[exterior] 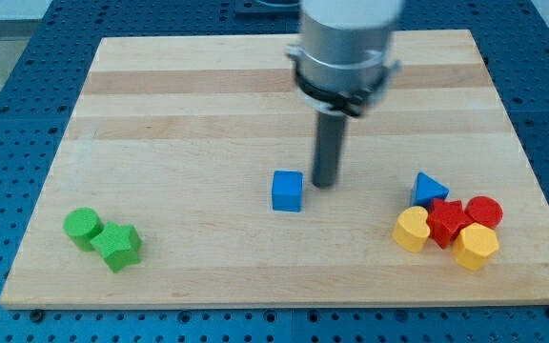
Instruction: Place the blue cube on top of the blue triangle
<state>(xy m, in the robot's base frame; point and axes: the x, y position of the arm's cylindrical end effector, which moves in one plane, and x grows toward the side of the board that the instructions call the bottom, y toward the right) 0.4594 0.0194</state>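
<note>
The blue cube [287,191] sits near the middle of the wooden board [208,86]. The blue triangle [429,188] lies at the view's right, at the top of a cluster of red and yellow blocks. My tip [325,184] rests on the board just right of the blue cube, close to it with a narrow gap, and well left of the blue triangle. The rod hangs from the grey arm body at the view's top.
Below the blue triangle lie a red star-like block [447,223], a red cylinder [485,211], a yellow heart [412,229] and a yellow hexagon [477,247]. At the bottom left sit a green cylinder [82,228] and a green star-like block [118,246].
</note>
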